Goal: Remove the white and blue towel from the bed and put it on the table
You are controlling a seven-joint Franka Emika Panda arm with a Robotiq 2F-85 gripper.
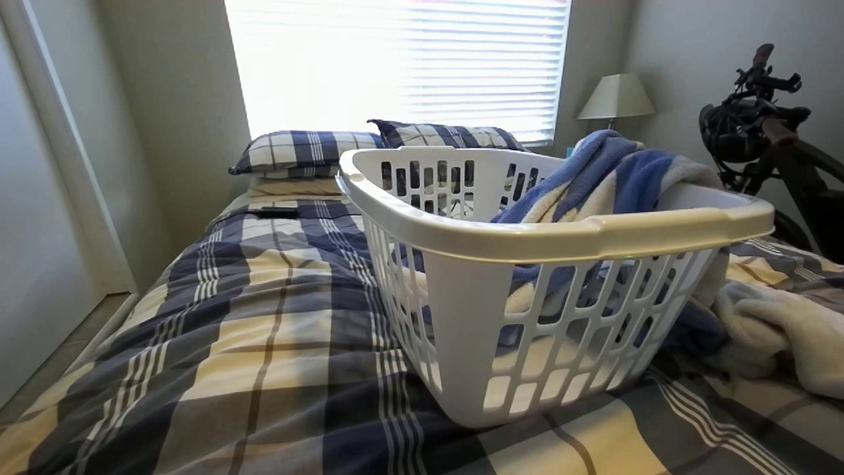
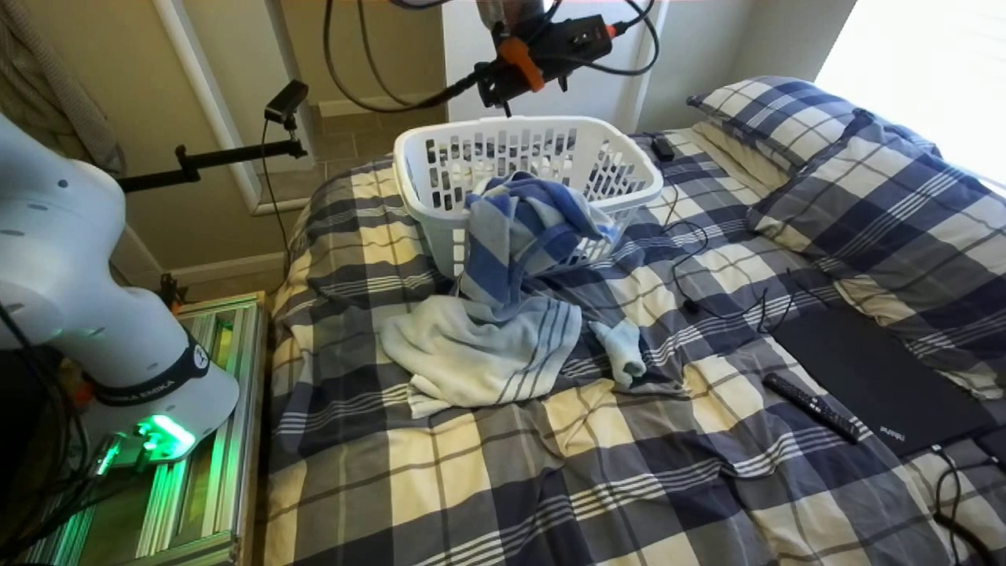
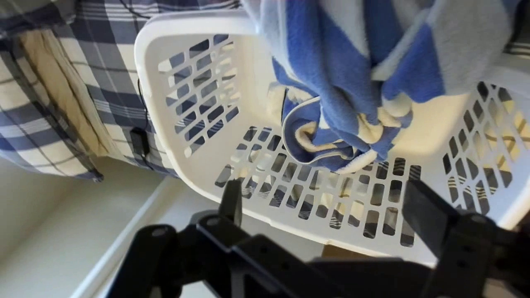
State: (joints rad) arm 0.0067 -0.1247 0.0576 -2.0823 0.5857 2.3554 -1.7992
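Wrist view alone clearly shows the pincer (image 3: 323, 184) apart; in an exterior view, the blue-and-white towel (image 2: 523, 232) lies below it, over the basket's near rim (image 2: 440, 230).

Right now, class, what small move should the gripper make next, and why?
Probably ease the gripper sideways above the blue and white towel: the gripper stands open and empty, while the towel drapes over the basket's rim, off to one side.
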